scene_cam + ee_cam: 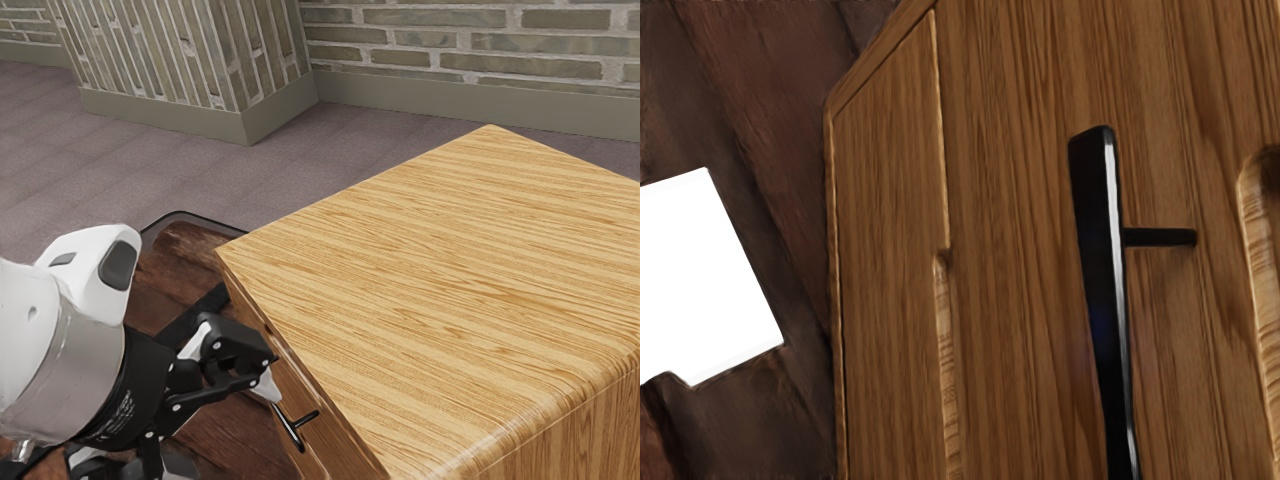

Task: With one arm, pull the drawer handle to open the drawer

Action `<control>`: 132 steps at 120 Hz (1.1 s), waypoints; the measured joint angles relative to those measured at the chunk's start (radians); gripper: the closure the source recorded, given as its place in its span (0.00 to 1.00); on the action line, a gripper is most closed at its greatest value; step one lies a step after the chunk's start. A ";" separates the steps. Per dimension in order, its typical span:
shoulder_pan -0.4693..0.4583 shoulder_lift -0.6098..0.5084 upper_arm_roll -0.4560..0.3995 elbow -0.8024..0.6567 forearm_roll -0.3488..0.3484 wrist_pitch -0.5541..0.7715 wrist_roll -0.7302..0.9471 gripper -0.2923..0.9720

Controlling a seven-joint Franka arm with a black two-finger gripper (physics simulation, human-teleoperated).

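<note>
A: What takes up the most room?

B: The cabinet (450, 300), pale striped oak. Its top covers the exterior view's right half and runs off the right and lower edges, so its full extent is cut off. Of the face toward the arm I see only a thin slanted strip.

A: And the arm?

B: The arm (60, 350) comes in at the lower left, with a white shell and black wrist, cropped by the corner. Behind it lies a dark wooden surface (180, 270) with a black rim, mostly covered by the arm and the cabinet.

A: Where is the drawer?

B: The drawer front (1020, 330) reads best from the wrist: a darker oak panel close before the hand, its ends cut off. Whether it sits flush or stands out a little, I cannot tell. Beside it, against the dark wood, is a plain white patch (700, 280). What it is I cannot say.

A: The gripper?

B: The gripper (255, 372) is black, low beside that thin cabinet strip and pointing at it. Its parts overlap from this angle, so I cannot tell whether it is open or closed.

A: The handle?

B: The handle (300, 422) is a slim black bar standing off the drawer front on a short post (1160, 237). It lies just beyond the gripper toward the exterior view's right. Contact I cannot make out. From the wrist, its lower end runs out of frame.
</note>
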 joint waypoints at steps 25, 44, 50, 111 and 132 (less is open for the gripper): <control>0.016 0.009 0.000 -0.007 -0.004 0.007 -0.015 0.23; 0.039 0.024 0.000 -0.013 -0.005 0.010 -0.024 0.23; 0.047 0.031 0.000 -0.013 -0.005 0.011 -0.027 0.23; 0.052 0.051 0.004 -0.067 0.002 0.008 -0.029 0.23; 0.046 0.023 0.010 -0.084 0.006 0.001 -0.038 0.23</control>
